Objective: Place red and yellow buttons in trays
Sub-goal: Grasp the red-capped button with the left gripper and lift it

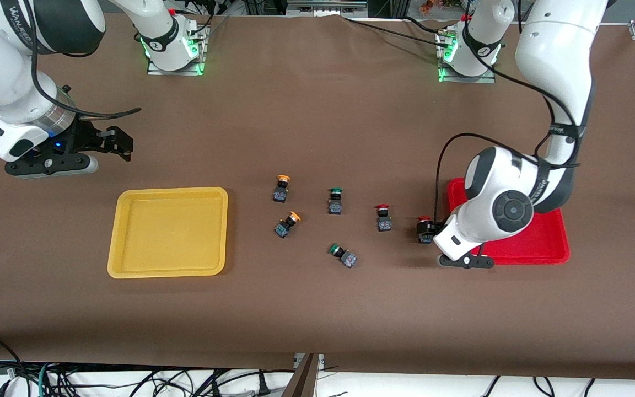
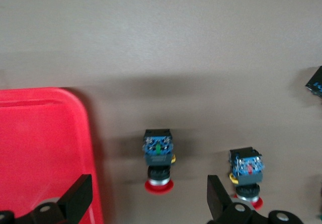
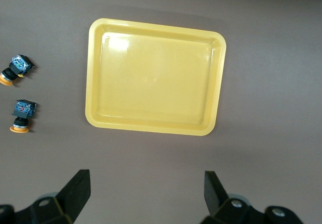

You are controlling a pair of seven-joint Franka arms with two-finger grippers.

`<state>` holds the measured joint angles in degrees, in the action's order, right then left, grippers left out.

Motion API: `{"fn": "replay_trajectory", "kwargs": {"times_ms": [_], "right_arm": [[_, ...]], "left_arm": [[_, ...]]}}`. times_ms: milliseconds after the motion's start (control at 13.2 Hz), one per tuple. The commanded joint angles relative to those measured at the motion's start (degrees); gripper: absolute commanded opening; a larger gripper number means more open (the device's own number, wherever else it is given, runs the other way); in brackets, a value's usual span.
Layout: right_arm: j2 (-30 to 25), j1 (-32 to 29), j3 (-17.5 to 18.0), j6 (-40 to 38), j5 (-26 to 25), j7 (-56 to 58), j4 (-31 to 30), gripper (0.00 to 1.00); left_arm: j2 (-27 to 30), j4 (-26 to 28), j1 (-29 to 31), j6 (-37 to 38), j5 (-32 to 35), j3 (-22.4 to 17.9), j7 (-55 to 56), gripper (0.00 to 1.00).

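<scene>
Two red buttons (image 1: pixel 382 216) (image 1: pixel 424 227) stand on the table beside the red tray (image 1: pixel 543 242), which my left arm partly hides. My left gripper (image 1: pixel 442 238) hovers open well above the table at that tray's edge. In the left wrist view the closer red button (image 2: pixel 159 158) lies just ahead of the gap of the left gripper (image 2: pixel 149 196), untouched. The second red button (image 2: pixel 246 171) and the red tray (image 2: pixel 40 143) flank it. Two yellow buttons (image 1: pixel 281 187) (image 1: pixel 287 224) lie nearer the yellow tray (image 1: pixel 168 231). My right gripper (image 1: pixel 114 140) waits open, over bare table beside the yellow tray (image 3: pixel 156 75).
Two green-capped buttons (image 1: pixel 335 199) (image 1: pixel 343 254) sit among the others in the middle of the table. The yellow buttons (image 3: pixel 16 68) (image 3: pixel 22 114) show beside the yellow tray in the right wrist view. A brown cloth covers the table.
</scene>
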<state>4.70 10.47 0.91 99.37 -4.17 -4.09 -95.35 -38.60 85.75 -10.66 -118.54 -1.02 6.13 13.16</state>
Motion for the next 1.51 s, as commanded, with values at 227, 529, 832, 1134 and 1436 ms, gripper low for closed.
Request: {"fn": "replay_trajectory", "kwargs": {"times_ms": [227,529,832,1134,1436], "right_arm": [[0.5,-0.3,0.6,-1.1,1.0,0.1,2.4,1.00],[1.8,0.3,1.3,-0.6,6.0,-0.3,3.1,1.00],[1.8,0.2,1.3,-0.2,6.1,0.0,3.1,1.00],[1.9,0.1,1.2,-0.2,6.0,-0.1,3.0,1.00],[1.9,-0.2,1.2,-0.2,6.0,-0.1,3.1,1.00]], "left_arm": [[-0.4,7.9,-0.9,-9.4,0.2,-0.5,0.4,1.00],[-1.5,8.6,-1.1,-9.8,0.2,-0.5,0.5,1.00],[-2.1,9.3,-1.6,-11.5,0.2,-0.5,2.4,1.00],[-3.2,9.3,-1.5,-13.3,0.2,-0.6,2.4,0.74],[-2.5,9.1,-1.2,-12.9,0.2,-0.6,2.4,0.28]]}}
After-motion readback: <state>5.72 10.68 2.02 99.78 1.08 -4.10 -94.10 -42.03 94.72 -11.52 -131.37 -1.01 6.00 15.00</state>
